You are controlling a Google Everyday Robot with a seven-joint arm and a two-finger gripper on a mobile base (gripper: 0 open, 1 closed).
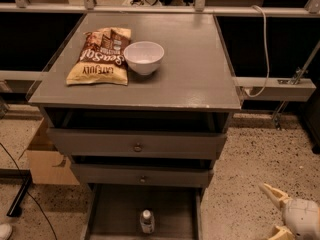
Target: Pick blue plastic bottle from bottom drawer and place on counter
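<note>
The blue plastic bottle (146, 221), small with a white cap, stands upright in the pulled-out bottom drawer (112, 211) at the lower middle of the camera view. The counter (190, 69) is the grey cabinet top above it. My gripper (272, 211) is at the lower right corner, low over the floor, to the right of the drawer and apart from the bottle. Its two pale fingers (271, 194) are spread open and hold nothing.
A chip bag (102, 56) and a white bowl (144, 57) lie on the left half of the counter. Two knobbed drawers (137, 146) are above the bottom one. A cardboard box (47, 159) stands on the floor at left. A white cable (262, 49) hangs at right.
</note>
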